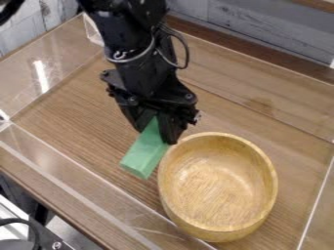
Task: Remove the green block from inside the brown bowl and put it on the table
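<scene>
The green block (144,154) is already out of the brown bowl (220,186), which now sits empty toward the near right part of the counter (248,93), close to the clear acrylic wall (78,195) along the near edge. The block leans just outside the bowl's left rim, tilted, its upper end pinched between the closed jaws of the tool (162,129) and its lower end down at or very near the wood surface; whether that end actually touches the counter cannot be told from this view. The black arm (131,44) comes down steeply from the far left, so the tool points almost straight at the counter. By my reading the step in hand is the placing: the lift out of the bowl is done and what remains is letting go. The next move calls for the jaws to open so the block can drop flat onto bare wood, with care that it falls away from the bowl's rim rather than resting against it, then a clean lift clear of the block
</scene>
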`<state>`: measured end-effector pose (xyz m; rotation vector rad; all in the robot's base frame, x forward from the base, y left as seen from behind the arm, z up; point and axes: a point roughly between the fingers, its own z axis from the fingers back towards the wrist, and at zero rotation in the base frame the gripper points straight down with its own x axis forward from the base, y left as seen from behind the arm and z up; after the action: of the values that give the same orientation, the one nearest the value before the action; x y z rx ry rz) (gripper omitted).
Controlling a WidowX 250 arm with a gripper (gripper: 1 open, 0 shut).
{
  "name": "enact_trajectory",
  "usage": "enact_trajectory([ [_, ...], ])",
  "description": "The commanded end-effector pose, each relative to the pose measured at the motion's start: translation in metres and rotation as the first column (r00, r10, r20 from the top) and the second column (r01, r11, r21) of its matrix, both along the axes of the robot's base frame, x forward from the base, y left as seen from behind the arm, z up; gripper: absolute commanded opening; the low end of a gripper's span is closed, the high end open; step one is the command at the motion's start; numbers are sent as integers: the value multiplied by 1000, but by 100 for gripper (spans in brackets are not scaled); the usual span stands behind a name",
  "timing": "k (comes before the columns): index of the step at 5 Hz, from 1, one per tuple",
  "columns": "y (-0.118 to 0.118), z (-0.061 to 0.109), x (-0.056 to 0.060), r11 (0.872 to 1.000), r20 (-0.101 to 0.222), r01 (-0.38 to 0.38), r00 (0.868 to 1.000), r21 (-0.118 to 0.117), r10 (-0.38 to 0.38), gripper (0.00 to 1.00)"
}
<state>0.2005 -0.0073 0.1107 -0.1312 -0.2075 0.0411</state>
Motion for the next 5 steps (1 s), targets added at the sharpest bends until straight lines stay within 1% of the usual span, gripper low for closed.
enact_trajectory([
  [1,3,13,12,1000,55,0,998,5,-1,0],
  [3,6,10,17,1000,64,-6,998,11,5,0],
  [5,10,2,21,1000,67,-13,998,23,11,0],
])
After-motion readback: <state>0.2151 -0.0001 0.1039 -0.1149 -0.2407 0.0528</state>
